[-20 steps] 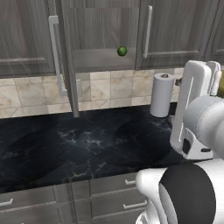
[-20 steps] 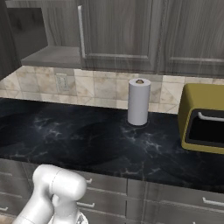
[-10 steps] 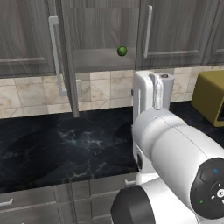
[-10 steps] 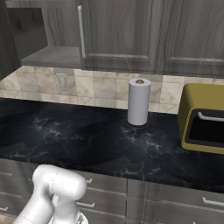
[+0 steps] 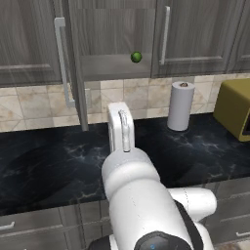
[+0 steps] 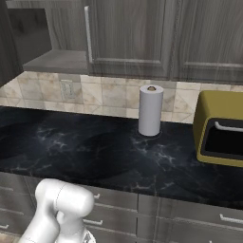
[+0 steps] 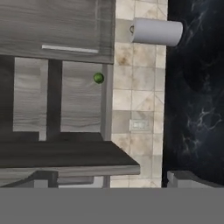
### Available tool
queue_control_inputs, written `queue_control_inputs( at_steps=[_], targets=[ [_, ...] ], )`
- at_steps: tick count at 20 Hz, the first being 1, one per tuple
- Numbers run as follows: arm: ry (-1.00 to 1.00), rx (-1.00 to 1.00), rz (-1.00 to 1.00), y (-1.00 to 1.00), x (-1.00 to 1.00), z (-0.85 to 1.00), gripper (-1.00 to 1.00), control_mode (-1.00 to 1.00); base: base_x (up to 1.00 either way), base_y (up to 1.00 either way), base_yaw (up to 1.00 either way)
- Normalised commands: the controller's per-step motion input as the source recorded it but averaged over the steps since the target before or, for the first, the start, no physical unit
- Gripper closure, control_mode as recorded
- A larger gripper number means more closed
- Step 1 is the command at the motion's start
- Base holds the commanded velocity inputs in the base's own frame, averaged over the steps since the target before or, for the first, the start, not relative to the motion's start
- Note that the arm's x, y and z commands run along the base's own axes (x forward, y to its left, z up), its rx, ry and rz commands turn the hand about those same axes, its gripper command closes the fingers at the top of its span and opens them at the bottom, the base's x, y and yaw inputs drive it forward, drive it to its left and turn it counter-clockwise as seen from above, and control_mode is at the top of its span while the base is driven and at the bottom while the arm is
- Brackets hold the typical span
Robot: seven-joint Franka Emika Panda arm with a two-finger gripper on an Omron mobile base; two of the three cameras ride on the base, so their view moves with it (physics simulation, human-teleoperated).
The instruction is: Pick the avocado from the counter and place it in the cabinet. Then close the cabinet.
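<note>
Kitchen counter (image 5: pixel 58 166) holds no avocado because your avocado (image 5: pixel 136 57) already sits on the cabinet (image 5: pixel 112 39) shelf, so your gripper (image 7: pixel 105 179) stands spread, holding nothing.

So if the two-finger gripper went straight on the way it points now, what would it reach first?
Probably the open dark grey wood-grain cabinet: the hand view looks into it, near the tiny green avocado on its shelf. Whether the edge-on open door comes first is unclear; depth is hard to judge.

A kitchen: marble counter (image 5: pixel 49 161), wall cabinet (image 5: pixel 112 44), paper-towel roll (image 5: pixel 180 106).
</note>
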Motion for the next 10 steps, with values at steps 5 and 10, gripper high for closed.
queue_control_inputs(
  at_steps=[5,10],
  targets=[
    [-0.16,0.00,0.00,0.51,0.37,-0.15,-1.00,-1.00,0.00,0.00,0.00],
    [-0.15,0.00,0.00,0.46,0.58,0.00,-1.00,-1.00,0.00,0.00,0.00]
  ],
)
